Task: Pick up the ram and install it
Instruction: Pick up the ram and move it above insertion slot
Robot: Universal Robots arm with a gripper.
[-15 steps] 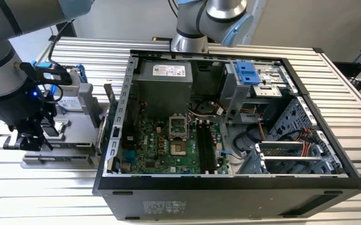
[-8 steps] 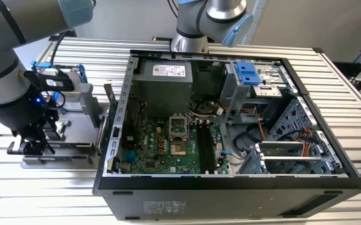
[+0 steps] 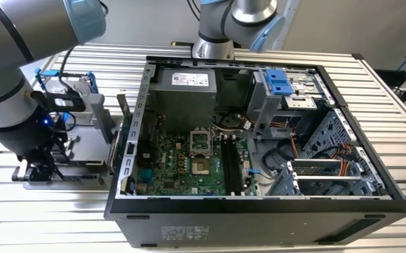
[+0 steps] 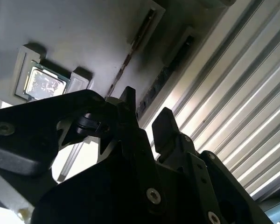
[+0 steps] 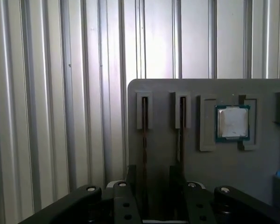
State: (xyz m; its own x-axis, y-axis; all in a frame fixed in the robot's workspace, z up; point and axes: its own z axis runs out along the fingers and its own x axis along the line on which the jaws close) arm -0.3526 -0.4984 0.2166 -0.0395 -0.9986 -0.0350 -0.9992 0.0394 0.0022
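While the black two-finger gripper (image 5: 155, 177) hangs jaws apart astride the thin dark edge-on ram stick (image 5: 144, 140) in the grey slotted tray (image 5: 224, 168), the stick looks off-centre. Closing could cock it in its slot or snag the neighbouring stick (image 5: 181, 140).

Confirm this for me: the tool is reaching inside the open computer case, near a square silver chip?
Wrong place: the exterior view shows the tool over the grey tray outside the open computer case, on that view's left, near the square silver chip.
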